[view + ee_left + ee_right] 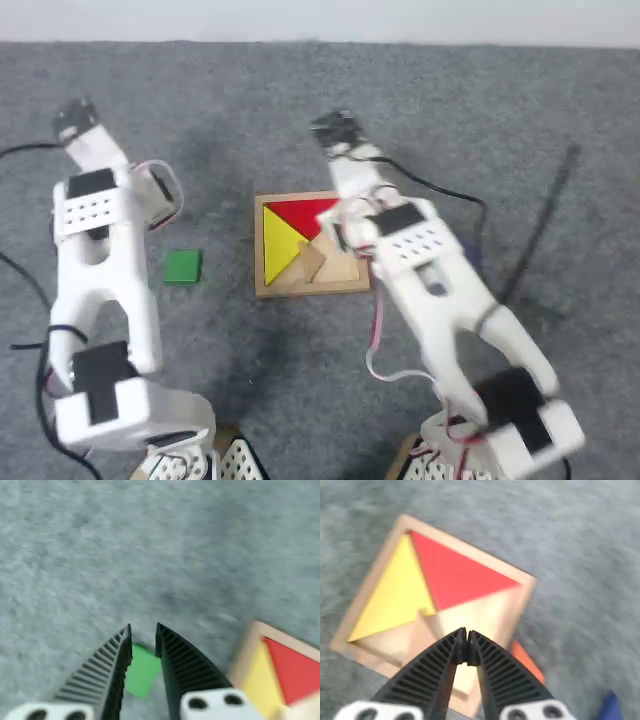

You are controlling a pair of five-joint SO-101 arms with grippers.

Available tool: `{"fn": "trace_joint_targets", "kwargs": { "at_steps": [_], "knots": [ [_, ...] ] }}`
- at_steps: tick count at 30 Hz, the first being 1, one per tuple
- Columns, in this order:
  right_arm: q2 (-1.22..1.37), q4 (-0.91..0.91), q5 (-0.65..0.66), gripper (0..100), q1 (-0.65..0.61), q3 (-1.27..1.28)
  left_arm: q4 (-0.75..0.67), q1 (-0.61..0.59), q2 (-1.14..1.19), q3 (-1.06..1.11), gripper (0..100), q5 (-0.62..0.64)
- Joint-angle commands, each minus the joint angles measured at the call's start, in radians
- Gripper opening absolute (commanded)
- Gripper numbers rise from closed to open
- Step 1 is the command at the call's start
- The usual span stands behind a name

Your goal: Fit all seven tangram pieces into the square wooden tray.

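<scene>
The square wooden tray (262, 288) (520, 607) lies mid-table with a yellow triangle (277, 243) (395, 602) and a red triangle (300, 213) (452, 570) fitted in it. A tan piece (313, 261) rests tilted in the tray. My right gripper (465, 636) is shut above the tray's bare floor, with nothing seen between its fingers. A green square (182, 266) (142, 672) lies on the carpet left of the tray. My left gripper (143, 630) hangs mostly shut just over it, one finger on each side. An orange piece (525, 662) and a blue piece (610, 705) lie beyond the tray's right side.
Grey carpet covers the table. The right arm (430, 260) overhangs the tray's right edge and the left arm (95, 215) stands left of the green square. Cables trail from both arms, and a dark one juts out at the right.
</scene>
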Motion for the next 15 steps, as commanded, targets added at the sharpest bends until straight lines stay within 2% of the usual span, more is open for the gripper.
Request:
{"fn": "trace_joint_targets", "kwargs": {
  "at_steps": [1, 6, 9, 15],
  "knots": [
    [0.153, 0.048, 0.012, 0.7, -0.042, -0.204, -0.084, -0.066, 0.029, 0.002, 7, -0.077],
    [0.369, 0.165, 0.015, 0.9, -0.071, -0.404, -0.097, -0.141, 0.121, 0.002, 7, -0.173],
    [0.446, 0.231, 0.077, 0.9, -0.094, -0.48, -0.074, -0.158, 0.152, 0.002, 7, -0.253],
    [0.492, 0.254, 0.12, 0.9, -0.119, -0.514, -0.077, -0.152, 0.153, 0.002, 5, -0.275]
  ]
}}
